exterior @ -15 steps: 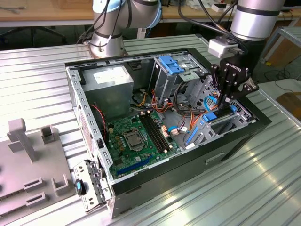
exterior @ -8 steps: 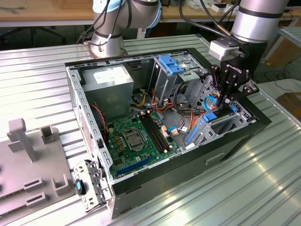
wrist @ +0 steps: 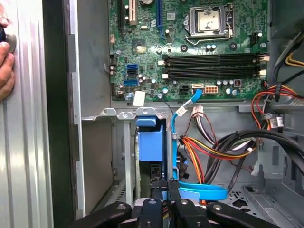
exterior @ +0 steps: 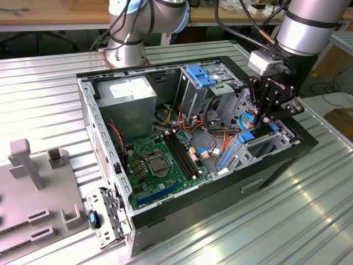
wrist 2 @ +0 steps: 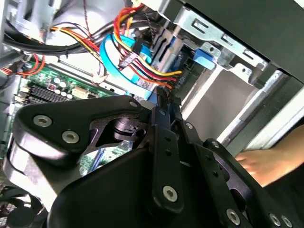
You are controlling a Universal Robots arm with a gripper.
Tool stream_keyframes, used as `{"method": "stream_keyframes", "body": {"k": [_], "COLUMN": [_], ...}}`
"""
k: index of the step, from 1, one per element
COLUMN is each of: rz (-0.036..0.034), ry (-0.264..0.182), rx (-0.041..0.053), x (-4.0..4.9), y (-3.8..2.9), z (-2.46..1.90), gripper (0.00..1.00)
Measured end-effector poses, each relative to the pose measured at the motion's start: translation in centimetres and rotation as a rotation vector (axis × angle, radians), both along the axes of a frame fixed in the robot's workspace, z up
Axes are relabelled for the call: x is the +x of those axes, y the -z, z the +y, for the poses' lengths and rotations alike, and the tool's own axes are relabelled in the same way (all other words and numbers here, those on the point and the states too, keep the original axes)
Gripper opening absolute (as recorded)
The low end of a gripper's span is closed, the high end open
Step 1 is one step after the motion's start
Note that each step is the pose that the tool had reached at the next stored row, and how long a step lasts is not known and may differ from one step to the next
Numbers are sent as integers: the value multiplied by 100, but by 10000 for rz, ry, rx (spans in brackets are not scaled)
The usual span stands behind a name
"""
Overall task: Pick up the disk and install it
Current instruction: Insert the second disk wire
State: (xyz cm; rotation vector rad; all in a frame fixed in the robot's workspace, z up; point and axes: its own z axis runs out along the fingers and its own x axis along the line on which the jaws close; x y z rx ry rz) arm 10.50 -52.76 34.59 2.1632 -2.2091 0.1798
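1. Black gripper [wrist: 165, 197] linkages sit nearest in both wrist views, the two thin fingers [wrist 2: 161, 111] drawn almost together over a narrow edge. I judge them clamped on the disk, since the bright blue frame runs straight out from between the tips in the first wrist view.
2. Blue-framed and dark-bodied, the disk [wrist: 151, 142] stands on edge in the metal drive cage [exterior: 263, 144] at the case's lower corner, on the exterior view's right. It looks partly seated, with its blue end [exterior: 246, 137] showing under the gripper [exterior: 259, 120]. Held edge-on like this, it lines up with the cage rails, which is probably why the arm comes in from above.
3. Just beside the disk, a flat blue data cable [wrist: 197, 191] and a bundle of red, orange and yellow power wires [wrist: 202, 149] curl across the bay floor, near enough to snag on the frame.
4. Past these, the green motherboard [wrist: 190, 47] lies flat in the open computer case [exterior: 88, 113], with its filled processor socket [wrist: 207, 20] and long memory slots [wrist: 211, 66].
5. Farther off, the grey power supply [exterior: 131, 99] sits in the far corner, and a blue ribbed clip [exterior: 201, 76] tops the upper bay.
6. Outside the case wall, a person's hand [wrist: 5, 59] rests on the ribbed metal table [exterior: 44, 105], apart from the case.
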Motion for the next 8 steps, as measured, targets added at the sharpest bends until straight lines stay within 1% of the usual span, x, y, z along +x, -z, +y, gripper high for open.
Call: {"method": "stream_keyframes", "body": {"k": [1,3,5,7,8], "rz": [0,0,0,0,0], "ry": [0,-1,0,0,0], "rx": [40,76,158,215,228], "x": [0,0,0,0,0], "y": [0,0,0,0,0], "z": [-7,-24,-47,-65,-72], "gripper": [16,16,16,16,16]}}
